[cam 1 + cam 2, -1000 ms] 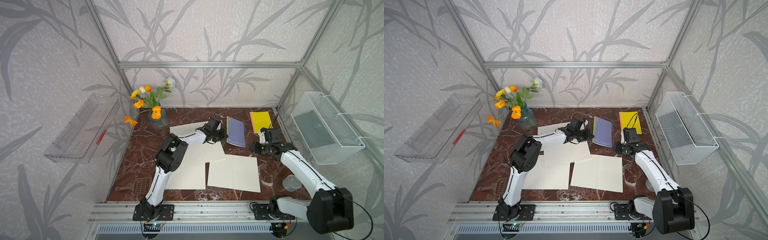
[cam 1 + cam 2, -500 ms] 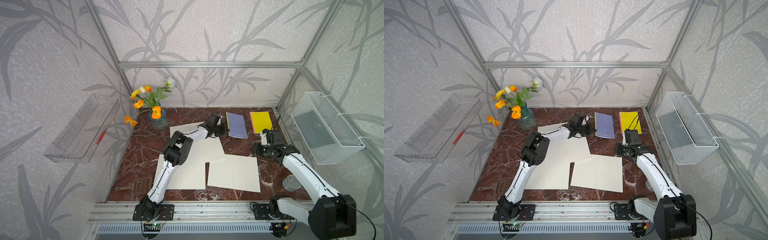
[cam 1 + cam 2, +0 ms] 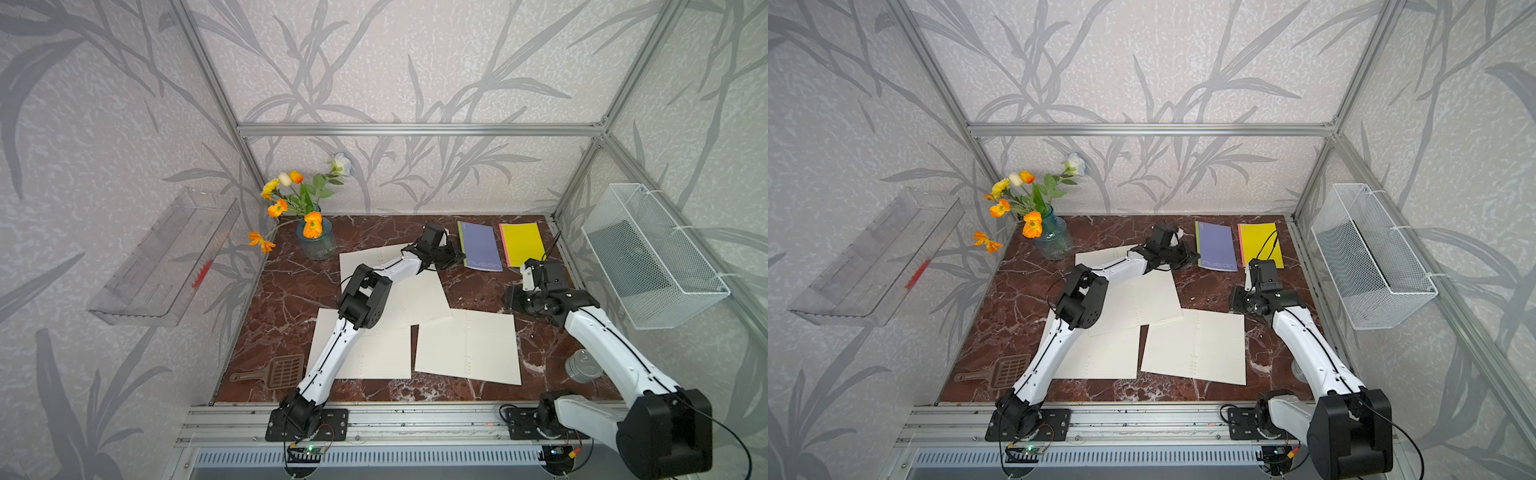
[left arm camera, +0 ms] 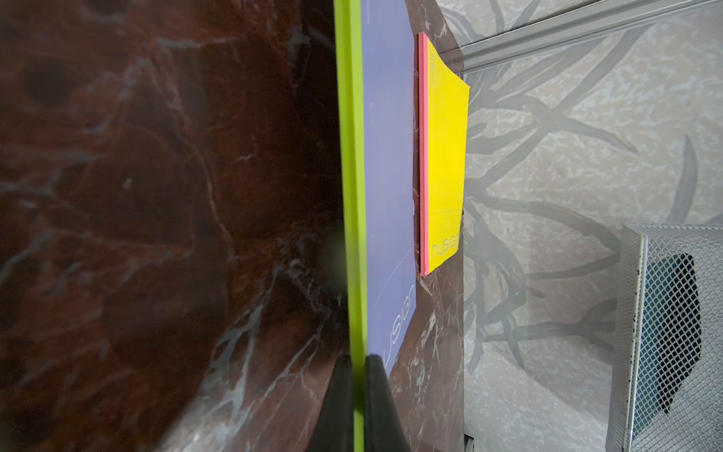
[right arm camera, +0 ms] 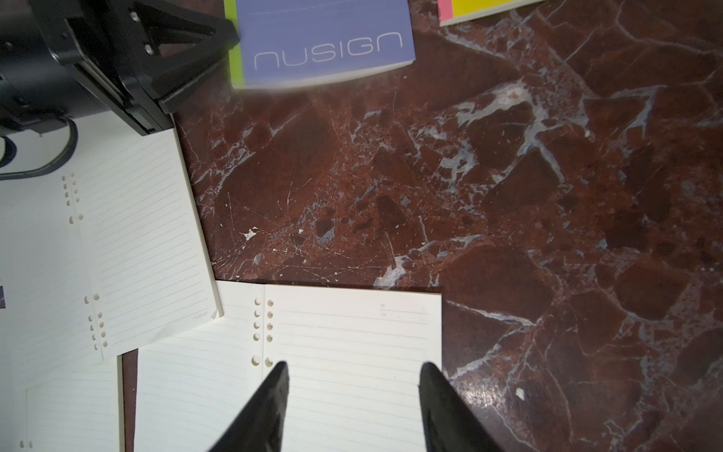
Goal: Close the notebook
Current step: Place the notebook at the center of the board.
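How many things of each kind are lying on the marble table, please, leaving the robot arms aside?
Closed notebooks: 2, purple notebook and yellow notebook
Open lined spreads: 3
Vase of flowers: 1
Brown scoop: 1
Small jar: 1
Total: 8

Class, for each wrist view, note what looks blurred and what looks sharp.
Left wrist view: marble table near the lens soft, left gripper blurred, yellow notebook crisp. Right wrist view: near edge of purple notebook smeared, ruled lines on loose sheet sharp.
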`<state>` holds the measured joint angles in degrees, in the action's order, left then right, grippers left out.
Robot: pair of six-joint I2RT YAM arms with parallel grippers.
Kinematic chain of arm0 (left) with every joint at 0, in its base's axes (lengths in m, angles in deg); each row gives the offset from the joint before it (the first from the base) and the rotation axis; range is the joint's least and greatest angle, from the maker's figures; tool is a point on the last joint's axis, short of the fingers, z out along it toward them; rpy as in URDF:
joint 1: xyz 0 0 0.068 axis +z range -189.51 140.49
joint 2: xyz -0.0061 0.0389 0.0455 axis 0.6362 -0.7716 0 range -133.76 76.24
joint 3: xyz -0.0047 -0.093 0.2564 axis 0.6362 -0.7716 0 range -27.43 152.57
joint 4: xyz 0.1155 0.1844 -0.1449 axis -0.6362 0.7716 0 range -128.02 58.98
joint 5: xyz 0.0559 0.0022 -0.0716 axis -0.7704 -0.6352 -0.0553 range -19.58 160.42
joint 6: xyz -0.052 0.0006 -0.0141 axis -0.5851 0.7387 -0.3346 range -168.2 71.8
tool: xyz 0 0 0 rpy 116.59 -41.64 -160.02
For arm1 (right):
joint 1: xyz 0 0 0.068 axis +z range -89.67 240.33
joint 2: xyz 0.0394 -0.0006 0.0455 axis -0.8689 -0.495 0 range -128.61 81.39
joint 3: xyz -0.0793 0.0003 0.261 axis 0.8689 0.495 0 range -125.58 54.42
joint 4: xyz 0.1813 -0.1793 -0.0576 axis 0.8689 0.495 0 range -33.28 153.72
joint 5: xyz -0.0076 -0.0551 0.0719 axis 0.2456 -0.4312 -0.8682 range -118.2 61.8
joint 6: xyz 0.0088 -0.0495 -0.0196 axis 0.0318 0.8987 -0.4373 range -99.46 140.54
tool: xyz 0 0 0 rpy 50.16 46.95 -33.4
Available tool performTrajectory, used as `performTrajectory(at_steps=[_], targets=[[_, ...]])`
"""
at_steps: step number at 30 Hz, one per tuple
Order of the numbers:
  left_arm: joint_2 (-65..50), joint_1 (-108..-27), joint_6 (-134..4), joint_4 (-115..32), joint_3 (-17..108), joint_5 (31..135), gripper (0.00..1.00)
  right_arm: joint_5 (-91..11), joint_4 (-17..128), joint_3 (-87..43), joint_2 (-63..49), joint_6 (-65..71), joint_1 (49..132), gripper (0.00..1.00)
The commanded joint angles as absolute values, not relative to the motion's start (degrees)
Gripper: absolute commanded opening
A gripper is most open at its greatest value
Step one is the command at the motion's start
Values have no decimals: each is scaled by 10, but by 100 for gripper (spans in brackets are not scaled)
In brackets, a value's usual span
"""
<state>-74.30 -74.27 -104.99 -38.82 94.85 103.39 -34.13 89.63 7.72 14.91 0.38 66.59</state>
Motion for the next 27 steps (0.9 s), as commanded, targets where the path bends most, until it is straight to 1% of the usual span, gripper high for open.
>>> performTrajectory(at_steps=[1, 14, 17, 25, 27], targets=[[-759, -742, -1051, -392, 982, 1039, 3, -337, 908, 84, 158, 0, 664, 54], [-797, -737, -1062, -387, 1027, 1036, 5, -345, 917, 88, 166, 1, 664, 54], [-802, -733, -1061, -380, 1034, 1038, 8, -344, 920, 91, 172, 2, 664, 55], [-787, -725, -1043, -358, 1029, 1038, 23, -343, 919, 95, 176, 0, 664, 56], [-779, -723, -1039, -356, 1024, 1036, 26, -343, 920, 95, 177, 0, 664, 55]])
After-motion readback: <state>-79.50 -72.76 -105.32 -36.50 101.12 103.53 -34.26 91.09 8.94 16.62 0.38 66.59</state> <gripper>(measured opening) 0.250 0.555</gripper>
